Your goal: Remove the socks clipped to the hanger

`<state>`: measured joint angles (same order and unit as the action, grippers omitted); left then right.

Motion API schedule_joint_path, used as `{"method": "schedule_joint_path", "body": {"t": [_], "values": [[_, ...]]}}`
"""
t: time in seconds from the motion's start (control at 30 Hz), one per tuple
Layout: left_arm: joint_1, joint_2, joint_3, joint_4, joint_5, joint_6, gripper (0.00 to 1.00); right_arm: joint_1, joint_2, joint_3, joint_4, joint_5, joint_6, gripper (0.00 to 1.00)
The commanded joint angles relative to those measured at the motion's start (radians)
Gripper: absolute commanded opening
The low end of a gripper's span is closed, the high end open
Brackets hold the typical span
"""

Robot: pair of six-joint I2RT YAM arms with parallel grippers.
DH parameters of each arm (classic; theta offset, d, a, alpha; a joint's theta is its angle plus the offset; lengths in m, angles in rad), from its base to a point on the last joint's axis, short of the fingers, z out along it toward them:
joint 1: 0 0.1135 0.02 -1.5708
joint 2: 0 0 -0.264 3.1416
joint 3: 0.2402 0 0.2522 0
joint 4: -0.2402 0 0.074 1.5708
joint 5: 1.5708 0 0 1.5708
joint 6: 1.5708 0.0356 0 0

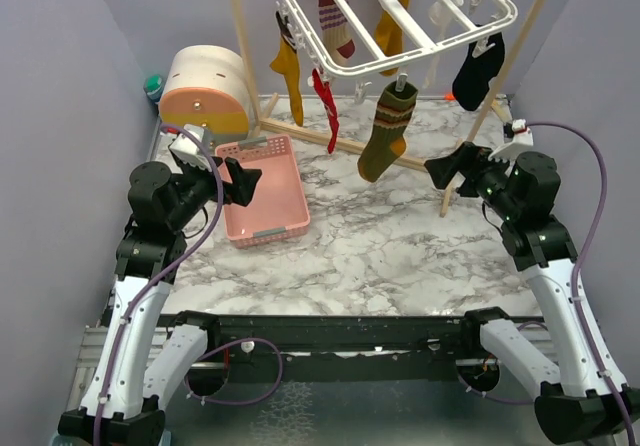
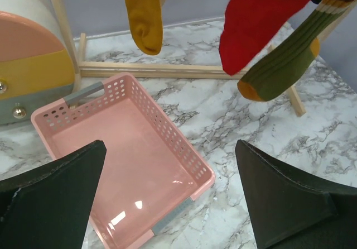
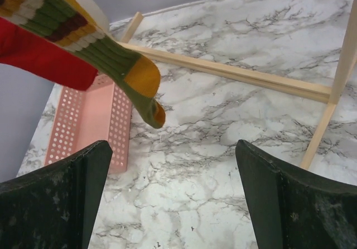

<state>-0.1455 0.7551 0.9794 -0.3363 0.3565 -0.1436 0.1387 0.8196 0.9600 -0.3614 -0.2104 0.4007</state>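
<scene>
The white hanger (image 1: pixel 400 16) hangs at the top centre with socks clipped to it: a mustard sock (image 1: pixel 288 71), a red striped sock (image 1: pixel 336 21), a thin red sock (image 1: pixel 327 106), an olive green sock (image 1: pixel 385 131) with striped cuff and a black sock (image 1: pixel 478 71). The olive sock also shows in the left wrist view (image 2: pixel 284 65) and the right wrist view (image 3: pixel 106 56). My left gripper (image 1: pixel 243 183) is open and empty over the pink basket (image 1: pixel 265 191). My right gripper (image 1: pixel 445 171) is open and empty, right of the olive sock.
A light wooden pole rack (image 1: pixel 300 126) stands behind the hanger, its base rails on the marble table (image 1: pixel 400 246). A round cream and orange box (image 1: pixel 205 91) stands at the back left. Grey walls close both sides.
</scene>
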Motion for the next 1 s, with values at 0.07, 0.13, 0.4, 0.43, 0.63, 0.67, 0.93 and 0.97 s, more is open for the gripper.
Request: {"method": "schedule_joint_path", "body": {"t": [0.07, 0.13, 0.4, 0.43, 0.63, 0.67, 0.93, 0.97], "values": [[-0.003, -0.002, -0.016, 0.022, 0.033, 0.059, 0.99, 0.006, 0.024, -0.040, 0.063, -0.135, -0.049, 1.00], [-0.002, -0.008, -0.021, 0.022, 0.033, 0.065, 0.99, 0.006, 0.031, -0.055, 0.101, -0.153, -0.020, 1.00], [-0.036, -0.028, -0.206, 0.255, 0.067, 0.042, 0.99, 0.006, 0.104, -0.042, 0.136, -0.212, -0.015, 1.00], [-0.053, -0.038, -0.244, 0.315, 0.053, 0.036, 0.99, 0.006, 0.104, -0.048, 0.148, -0.219, -0.011, 1.00], [-0.216, 0.009, -0.330, 0.528, 0.021, -0.027, 0.99, 0.006, 0.133, -0.031, 0.163, -0.258, 0.005, 1.00], [-0.265, 0.023, -0.334, 0.548, -0.029, -0.017, 0.99, 0.006, 0.131, -0.035, 0.168, -0.257, 0.010, 1.00], [-0.621, 0.258, -0.308, 0.752, -0.461, 0.085, 0.99, 0.006, 0.125, -0.061, 0.188, -0.259, 0.028, 1.00], [-0.637, 0.296, -0.277, 0.757, -0.520, 0.064, 0.99, 0.006, 0.122, -0.058, 0.180, -0.254, 0.023, 1.00]]}}
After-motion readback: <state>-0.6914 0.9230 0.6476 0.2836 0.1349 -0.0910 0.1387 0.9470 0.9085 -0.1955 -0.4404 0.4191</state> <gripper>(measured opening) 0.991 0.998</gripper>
